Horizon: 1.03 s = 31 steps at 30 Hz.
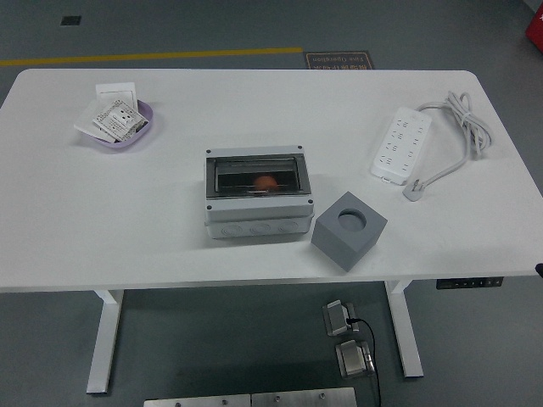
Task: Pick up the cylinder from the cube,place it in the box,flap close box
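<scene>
- Head view: worktop [127, 220], white, carries everything here.
- Box [257, 193] sits near the middle, pale grey, with its clear flap down over the window.
- Cylinder [265, 182] shows as an orange shape behind that flap, inside the box.
- Cube [348, 230], grey, stands just right of the box and slightly nearer, turned corner-on; the round hole in its top holds nothing.
- Power strip [400, 143], white, lies at the far right with its cable [462, 127] looped beside it.
- Purple dish [123, 127] at the far left holds white packets [114, 119].
- A tiny dark tip at the right edge, level with the worktop's near edge, may belong to the right arm; the right hand's state cannot be told.
- No left hand appears in this view.
</scene>
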{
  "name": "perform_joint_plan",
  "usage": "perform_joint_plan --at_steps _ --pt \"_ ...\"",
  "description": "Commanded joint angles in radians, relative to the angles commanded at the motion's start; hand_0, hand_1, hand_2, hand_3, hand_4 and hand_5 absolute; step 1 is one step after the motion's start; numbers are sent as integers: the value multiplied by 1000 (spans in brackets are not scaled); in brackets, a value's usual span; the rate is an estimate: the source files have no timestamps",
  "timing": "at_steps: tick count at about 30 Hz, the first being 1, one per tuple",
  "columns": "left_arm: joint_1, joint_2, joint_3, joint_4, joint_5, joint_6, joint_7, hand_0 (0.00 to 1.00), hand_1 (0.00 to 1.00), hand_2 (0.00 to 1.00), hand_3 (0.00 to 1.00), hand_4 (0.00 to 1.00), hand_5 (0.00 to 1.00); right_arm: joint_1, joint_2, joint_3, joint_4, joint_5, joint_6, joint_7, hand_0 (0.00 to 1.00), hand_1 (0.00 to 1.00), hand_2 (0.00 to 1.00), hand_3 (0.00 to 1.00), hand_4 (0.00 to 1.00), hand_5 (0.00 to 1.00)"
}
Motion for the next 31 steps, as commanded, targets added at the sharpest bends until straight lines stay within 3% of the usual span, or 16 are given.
perform_joint_plan --at_steps 18,27,31 --pt "-2 -7 3 0 -7 -1 -3 655 664 579 618 725 425 -2 0 15 -13 -12 -15 -5 710 665 660 664 928 540" --pt "-7 -9 -4 0 1 -5 -5 655 664 579 618 725 426 17 -50 -3 -1 41 -14 1 710 662 661 670 923 537" --pt "-11 -9 -4 0 -1 -4 -5 655 664 579 618 725 426 18 -50 1 1 47 -16 3 704 659 660 676 920 535"
